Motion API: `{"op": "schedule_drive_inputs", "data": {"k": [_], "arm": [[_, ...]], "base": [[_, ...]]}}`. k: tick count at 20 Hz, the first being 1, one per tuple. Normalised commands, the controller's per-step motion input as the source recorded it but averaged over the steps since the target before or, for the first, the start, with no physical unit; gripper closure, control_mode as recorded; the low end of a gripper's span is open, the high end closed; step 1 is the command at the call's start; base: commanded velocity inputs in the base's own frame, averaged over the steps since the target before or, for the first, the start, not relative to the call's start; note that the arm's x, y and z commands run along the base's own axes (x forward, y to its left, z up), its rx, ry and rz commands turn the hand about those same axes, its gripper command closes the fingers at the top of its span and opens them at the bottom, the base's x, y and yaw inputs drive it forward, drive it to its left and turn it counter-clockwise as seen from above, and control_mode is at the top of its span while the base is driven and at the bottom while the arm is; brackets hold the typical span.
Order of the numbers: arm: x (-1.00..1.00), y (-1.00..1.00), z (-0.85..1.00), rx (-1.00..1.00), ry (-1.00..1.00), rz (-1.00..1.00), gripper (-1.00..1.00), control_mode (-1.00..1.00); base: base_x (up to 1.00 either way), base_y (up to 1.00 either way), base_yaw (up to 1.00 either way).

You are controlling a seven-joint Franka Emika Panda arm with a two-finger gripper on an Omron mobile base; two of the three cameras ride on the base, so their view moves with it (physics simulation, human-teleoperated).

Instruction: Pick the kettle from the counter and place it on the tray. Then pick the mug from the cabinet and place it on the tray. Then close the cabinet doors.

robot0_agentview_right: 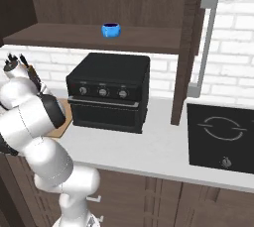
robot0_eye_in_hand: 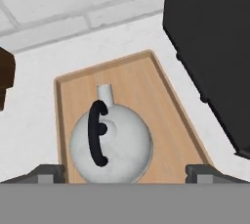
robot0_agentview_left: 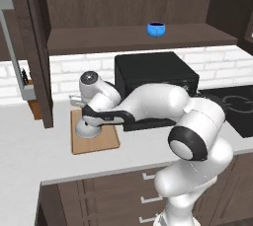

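Silver-grey and dome-shaped, the kettle (robot0_eye_in_hand: pixel 110 145) sits on the light-brown wooden tray (robot0_eye_in_hand: pixel 161 100), directly ahead of the gripper (robot0_eye_in_hand: pixel 125 170) and between its two fingertips (robot0_eye_in_hand: pixel 49 173), which stand far apart on either side of the kettle without touching it; the jaws are wide and hold nothing. The kettle's thin black handle (robot0_eye_in_hand: pixel 97 134) arches over its top, and its short spout (robot0_eye_in_hand: pixel 104 91) points away from the jaws toward the white brick wall (robot0_eye_in_hand: pixel 73 3). Beyond the jaws' one side stands the black oven (robot0_eye_in_hand: pixel 215 47), close beside the tray on the grey-white counter (robot0_eye_in_hand: pixel 29 120). Well above the jaws, the blue mug (robot0_agentview_left: pixel 156 29) rests on the shelf of the open cabinet (robot0_agentview_left: pixel 123 40), with one cabinet door (robot0_agentview_left: pixel 37 47) swung out.
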Motion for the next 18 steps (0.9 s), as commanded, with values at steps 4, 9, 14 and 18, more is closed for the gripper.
{"op": "schedule_drive_inputs", "data": {"k": [4,9,14,18], "arm": [[-0.02,-0.17,0.02,-0.05,0.04,0.02,-1.0,-1.0],[-0.29,-0.66,0.33,-0.01,0.0,0.2,-1.0,-1.0],[-0.65,-0.74,1.0,-0.21,0.0,0.24,-1.0,-1.0],[-0.67,-0.62,1.0,-0.3,0.0,0.27,-1.0,-1.0]], "base": [[0.0,0.0,0.0],[0.0,0.0,0.0],[0.0,0.0,0.0],[0.0,0.0,0.0]]}}
